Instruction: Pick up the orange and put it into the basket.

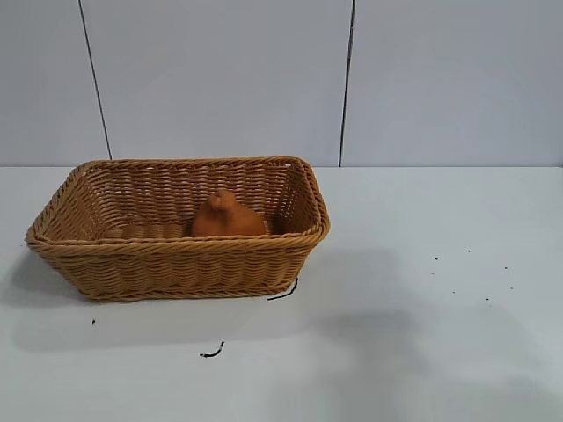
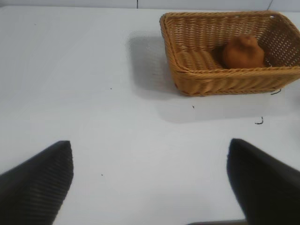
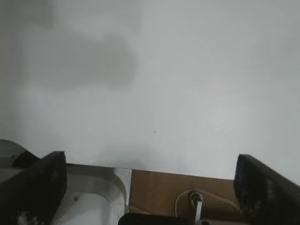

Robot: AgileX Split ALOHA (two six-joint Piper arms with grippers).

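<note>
Lumpy matte orange [image 1: 227, 216] inside woven basket [image 1: 176, 255] — knob up.

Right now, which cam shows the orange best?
Left wrist view: it looks down into the basket, so most of the orange shows. Exterior view: the near rim hides the orange's base. Right wrist view: only bare table.

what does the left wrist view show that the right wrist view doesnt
Only the left wrist view shows the basket with the orange inside it, and the left hand open over bare table. Only the right wrist view shows the right hand, open, above the table's near edge, with a brown panel and metal bracket below. Both show the white table and dark fingers spread wide, holding nothing.
</note>
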